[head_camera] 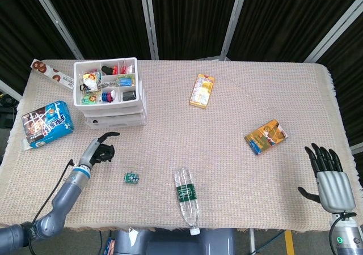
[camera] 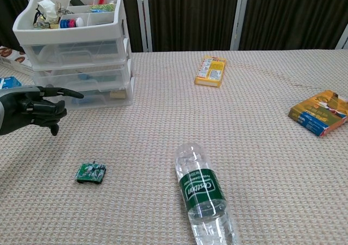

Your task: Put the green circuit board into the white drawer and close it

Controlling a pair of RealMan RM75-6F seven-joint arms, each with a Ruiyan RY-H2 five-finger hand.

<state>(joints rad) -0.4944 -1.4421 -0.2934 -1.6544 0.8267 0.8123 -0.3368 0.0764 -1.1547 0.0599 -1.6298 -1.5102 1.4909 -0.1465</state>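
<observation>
Pickup has not begun: the green circuit board (head_camera: 131, 178) lies flat on the woven tablecloth (head_camera: 238, 170), apart from everything, between the white drawer unit (head_camera: 111, 94) and the water bottle (head_camera: 186, 199). The left hand (head_camera: 100, 148) hovers between the unit and the board, fingers curled in on nothing, with one digit sticking out toward the drawers; it touches neither. By the chest view the unit's lower drawers (camera: 89, 90) look pushed in or nearly so, though I cannot tell for certain whether the bottom one is ajar. My reading is that this is the approach stage, nothing placed yet.

The next move takes that hand left, toward the front of the drawers; later a hand must pinch a small, thin, flat part off a textured cloth, which will likely be fiddly. A drawer must also be pulled out before the board can go in.

The right hand (head_camera: 328, 173) hovers at the table's near right corner, fingers spread, holding nothing.

Writing: the bottle's green label (camera: 200, 190) reads "Costom" or close to it. Print on the blue snack bag (head_camera: 46, 123), the yellow box (head_camera: 202, 90) and the orange packet (head_camera: 266, 136) is too small to read
</observation>
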